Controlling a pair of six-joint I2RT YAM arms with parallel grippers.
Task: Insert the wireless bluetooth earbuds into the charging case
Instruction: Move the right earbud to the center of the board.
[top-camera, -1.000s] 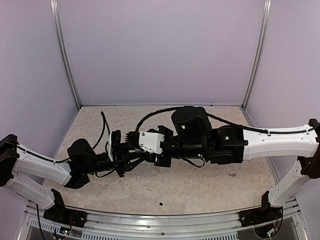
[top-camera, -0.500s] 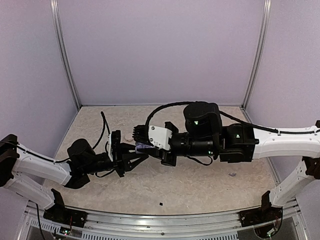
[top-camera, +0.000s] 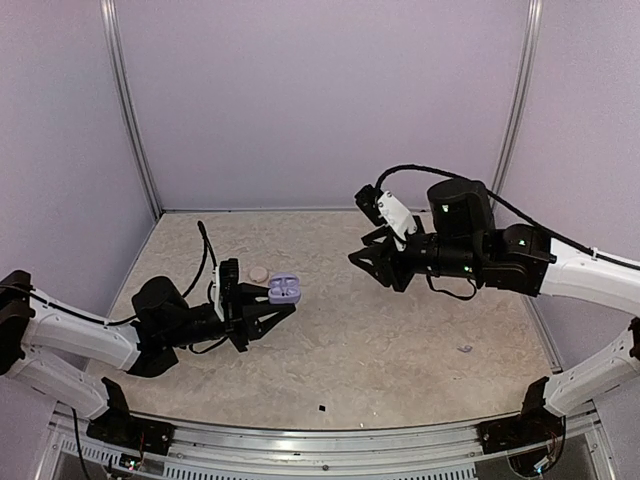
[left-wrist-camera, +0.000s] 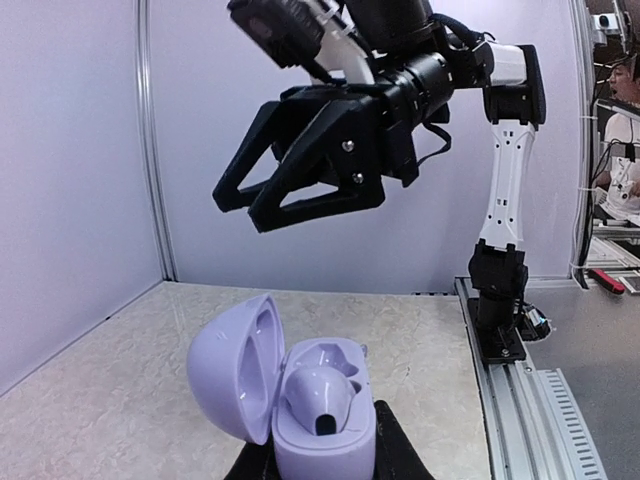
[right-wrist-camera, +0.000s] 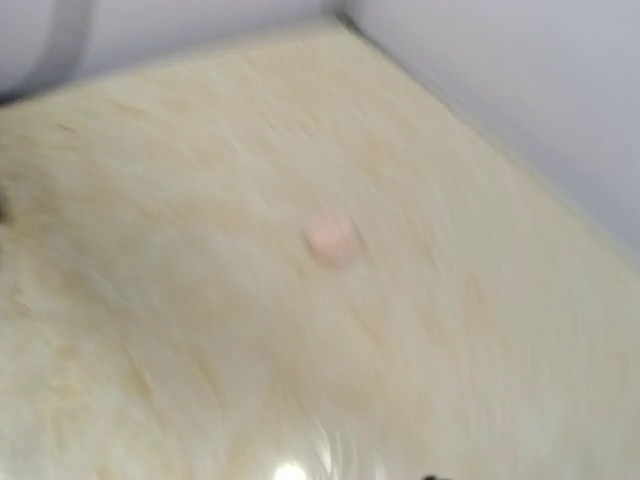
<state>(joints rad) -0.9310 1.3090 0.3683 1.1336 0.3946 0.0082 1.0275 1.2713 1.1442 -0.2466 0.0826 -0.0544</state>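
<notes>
The left tool clamps the open charging case, one earbud seated inside. The right tool hangs raised, jaws apart, empty.

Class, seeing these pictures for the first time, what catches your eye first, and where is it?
The open lilac charging case stands out, clamped in the left gripper over the table, left of centre, one earbud seated inside. The right gripper hangs raised on the right, jaws apart and empty. A small pinkish round thing lies on the table just beyond the case.
</notes>
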